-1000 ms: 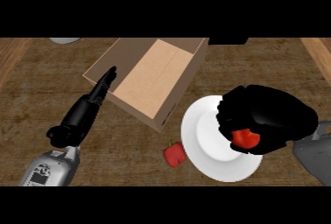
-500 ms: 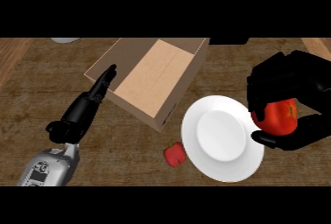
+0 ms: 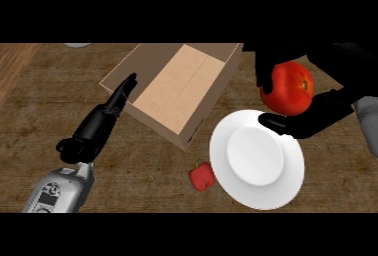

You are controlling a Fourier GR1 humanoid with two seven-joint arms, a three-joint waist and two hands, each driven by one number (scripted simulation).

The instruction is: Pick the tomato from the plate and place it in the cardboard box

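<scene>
We hold the tomato [image 3: 288,89] in our right hand [image 3: 314,117], lifted off the plate [image 3: 255,160] and hanging above the plate's far rim, toward the tabletop's [image 3: 44,125] far right corner. Our fingers curl round the fruit from behind and beneath, the thumb closing under it, so it is wrapped rather than pinched at the tips. The tomato is roundish, so it has no long axis to mind.

The cardboard box [image 3: 177,92] lies to the left of the tomato, its open mouth facing up and its near right wall just beside the plate. We judge that the coming move is a carry leftward over that wall, then a release above the box floor.

Our left hand [image 3: 111,107] rests at the box's left wall, fingers straight and pointing away from us, holding nothing. A small red object [image 3: 201,176] lies on the tabletop against the plate's near left rim.
</scene>
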